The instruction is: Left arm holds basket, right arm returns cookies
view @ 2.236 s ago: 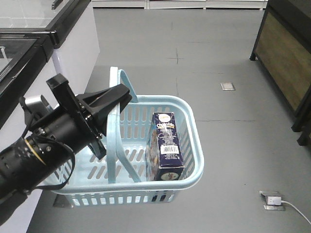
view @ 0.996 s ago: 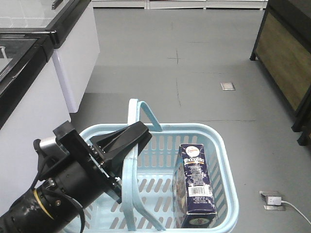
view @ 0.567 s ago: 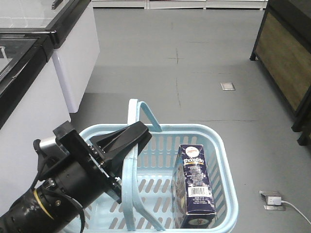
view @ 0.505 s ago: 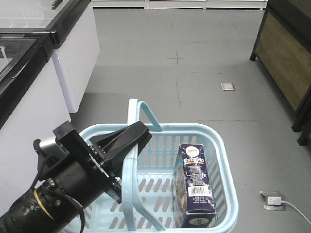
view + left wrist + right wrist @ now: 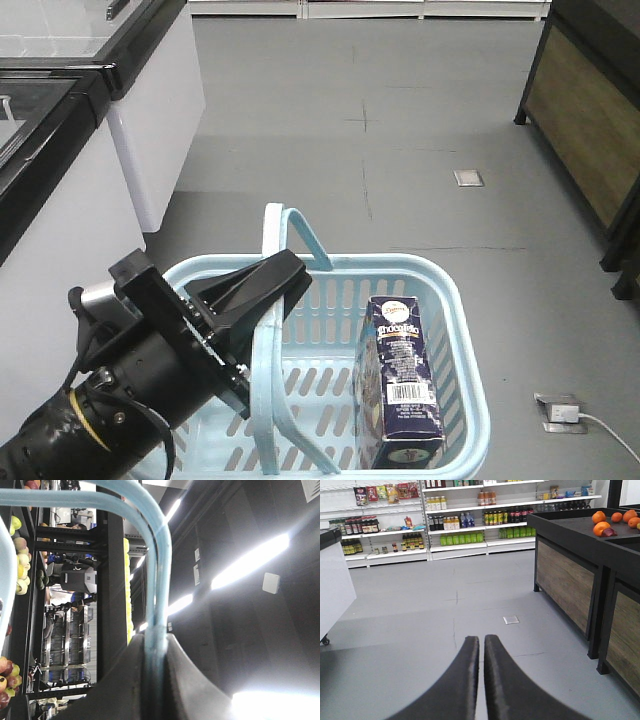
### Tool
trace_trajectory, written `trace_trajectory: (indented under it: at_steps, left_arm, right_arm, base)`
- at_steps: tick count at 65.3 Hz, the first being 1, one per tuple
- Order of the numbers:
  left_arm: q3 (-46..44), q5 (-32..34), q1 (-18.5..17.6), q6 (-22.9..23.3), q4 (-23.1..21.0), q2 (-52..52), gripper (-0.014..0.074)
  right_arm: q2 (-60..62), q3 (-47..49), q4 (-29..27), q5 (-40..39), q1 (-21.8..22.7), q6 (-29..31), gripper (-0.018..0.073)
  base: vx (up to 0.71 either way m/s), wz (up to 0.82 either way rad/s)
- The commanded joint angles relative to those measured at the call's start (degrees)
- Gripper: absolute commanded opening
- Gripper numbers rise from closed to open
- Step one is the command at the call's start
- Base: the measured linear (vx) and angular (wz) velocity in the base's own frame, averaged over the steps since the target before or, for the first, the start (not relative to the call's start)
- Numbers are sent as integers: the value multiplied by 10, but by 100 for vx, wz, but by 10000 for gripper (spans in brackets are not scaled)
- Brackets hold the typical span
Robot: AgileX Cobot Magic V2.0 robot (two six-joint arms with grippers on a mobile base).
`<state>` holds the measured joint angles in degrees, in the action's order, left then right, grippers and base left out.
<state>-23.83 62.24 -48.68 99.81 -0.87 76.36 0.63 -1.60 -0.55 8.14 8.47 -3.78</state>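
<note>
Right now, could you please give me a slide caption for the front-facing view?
Left claw grips a hoop handle of the light blue basket; the navy Chocofilo carton stands inside.

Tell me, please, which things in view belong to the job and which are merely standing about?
Job:
- light blue slotted plastic basket
- its hoop handle, clamped in the black wedge-shaped left gripper
- dark navy rectangular cookie carton, in the basket
- black right gripper, shut and empty

Standing about:
- white chest cabinet
- dark wooden produce stand
- oranges
- shelves of bottles
- grey floor socket
</note>
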Motion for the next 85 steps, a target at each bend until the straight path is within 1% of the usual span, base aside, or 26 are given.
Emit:
trace_trajectory:
  at_steps: [1,22,35,85]
  left_arm:
    - [-16,117,-4,-1,-6,-18,-3]
    - [-16,116,-4,-1,-7,-18,-3]
    - [-16,99,-4,-1,-7,-18,-3]
    - [-16,100,-4,-1,-7,-18,-3]
  right_arm:
    - [7,-10,6,-44,1,5,-6]
    - [7,-10,6,-44,1,5,-6]
    - [7,-10,6,-44,1,5,-6]
    - [7,-10,6,-44,1,5,-6]
  base:
    - [0,0]
    - [0,0]
    - [0,0]
    - [0,0]
